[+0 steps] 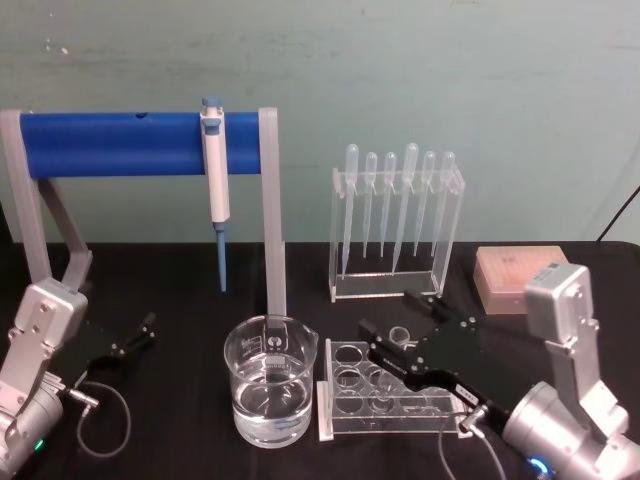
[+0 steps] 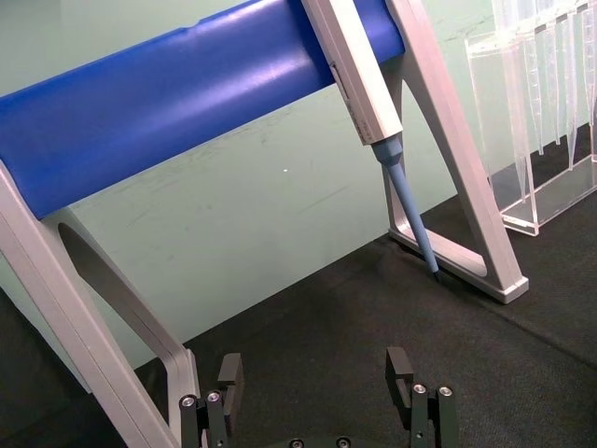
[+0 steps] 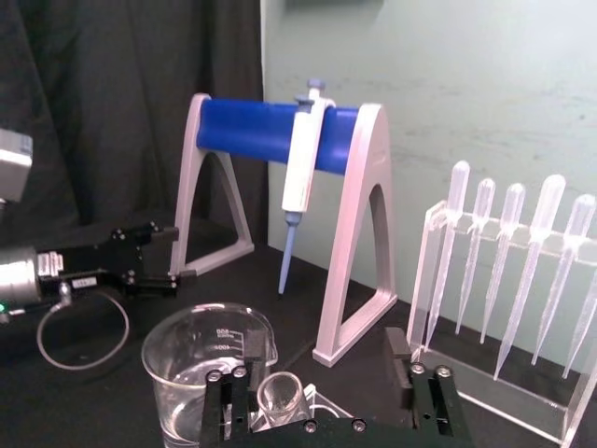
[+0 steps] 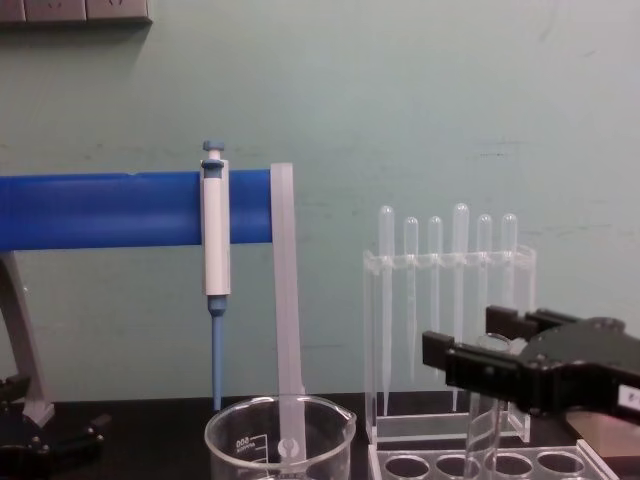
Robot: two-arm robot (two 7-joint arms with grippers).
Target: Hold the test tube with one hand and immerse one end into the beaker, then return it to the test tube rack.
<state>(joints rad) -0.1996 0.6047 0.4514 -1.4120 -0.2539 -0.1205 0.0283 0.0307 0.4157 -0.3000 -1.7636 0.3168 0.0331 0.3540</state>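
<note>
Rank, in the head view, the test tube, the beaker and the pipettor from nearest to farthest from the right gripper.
1. Test tube: between the right gripper's open fingers, standing in the rack.
2. Beaker: on the table, to the gripper's left.
3. Pipettor: hanging on the blue stand at the back left.

We see open bench [image 1: 180, 410] at the beaker's [image 1: 270, 390] nine o'clock; the clear rack [image 1: 385, 395] blocks three o'clock, the stand's post [image 1: 273, 220] twelve.

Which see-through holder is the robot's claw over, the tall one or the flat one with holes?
The flat rack with round holes, beside the beaker. The right claw is over it; the tall one holds pipettes farther back.
</note>
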